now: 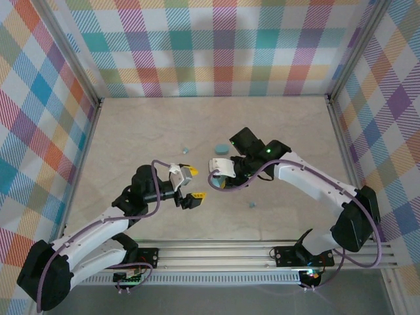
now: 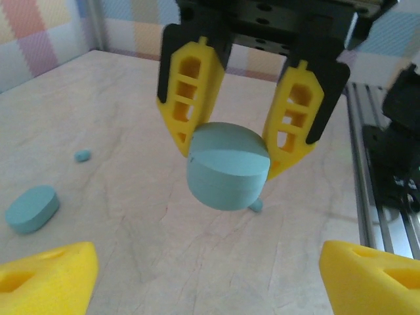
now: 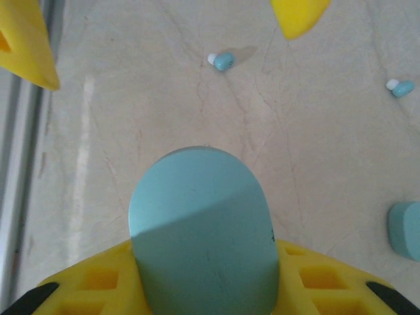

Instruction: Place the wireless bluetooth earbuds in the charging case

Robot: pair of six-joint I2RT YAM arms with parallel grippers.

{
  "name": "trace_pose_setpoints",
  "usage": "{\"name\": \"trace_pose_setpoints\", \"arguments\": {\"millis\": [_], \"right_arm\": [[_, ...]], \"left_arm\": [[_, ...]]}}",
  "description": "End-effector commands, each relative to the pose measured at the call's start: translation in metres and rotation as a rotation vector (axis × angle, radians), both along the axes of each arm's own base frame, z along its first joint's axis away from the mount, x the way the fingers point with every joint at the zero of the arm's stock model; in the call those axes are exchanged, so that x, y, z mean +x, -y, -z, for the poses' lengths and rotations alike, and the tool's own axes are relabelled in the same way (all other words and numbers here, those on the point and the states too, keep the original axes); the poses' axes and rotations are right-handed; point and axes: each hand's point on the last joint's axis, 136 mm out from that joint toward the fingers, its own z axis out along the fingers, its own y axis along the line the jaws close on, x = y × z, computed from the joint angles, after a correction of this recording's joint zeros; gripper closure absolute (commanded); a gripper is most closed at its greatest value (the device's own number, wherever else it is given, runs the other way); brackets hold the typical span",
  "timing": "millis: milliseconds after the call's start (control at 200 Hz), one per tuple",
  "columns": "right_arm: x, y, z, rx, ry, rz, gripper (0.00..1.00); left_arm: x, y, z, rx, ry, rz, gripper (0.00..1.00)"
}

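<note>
My right gripper [image 1: 220, 176] [image 3: 203, 285] is shut on a rounded teal charging case [image 2: 228, 167] [image 3: 203, 226] and holds it above the table. The case looks closed, with a seam around it. My left gripper [image 1: 191, 184] [image 2: 210, 279] faces it from the left, open, its yellow fingertips [image 2: 46, 282] wide apart and short of the case. Four tiny teal earbuds lie on the table: two earbuds [image 1: 185, 150] [image 2: 82, 155] [image 3: 400, 87] farther back, the other two [image 1: 251, 205] [image 2: 256, 205] [image 3: 222, 61] nearer the front.
A second teal case [image 1: 222, 149] [image 2: 31, 209] [image 3: 405, 230] lies flat on the marble-look table [image 1: 131, 131] just behind the grippers. Checked walls close in the left, back and right sides. A metal rail [image 1: 262, 252] runs along the near edge.
</note>
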Motion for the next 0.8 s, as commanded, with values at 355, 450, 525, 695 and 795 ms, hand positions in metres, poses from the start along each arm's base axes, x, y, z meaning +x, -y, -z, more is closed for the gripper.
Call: {"name": "trace_pose_setpoints", "arguments": {"millis": [355,450,525,695,795], "right_arm": [[-0.008,0.003,-0.039,0.079,-0.038,0.086,0.64],[-0.005,0.003,-0.040,0.075,-0.031,0.099,0.64],[-0.004,0.003,-0.041,0.075,-0.026,0.101,0.64],[-0.003,0.003,-0.040,0.072,-0.019,0.097,0.65],[-0.003,0.003,-0.041,0.074,-0.016,0.096,0.65]], "left_arm": [[-0.005,0.036,-0.035,-0.040,0.096,0.163,0.29],[-0.002,0.042,-0.031,-0.045,0.073,0.149,0.28],[0.001,0.045,-0.030,-0.054,0.061,0.137,0.28],[0.005,0.050,-0.031,-0.071,0.043,0.131,0.28],[0.007,0.052,-0.031,-0.070,0.036,0.128,0.29]]}}
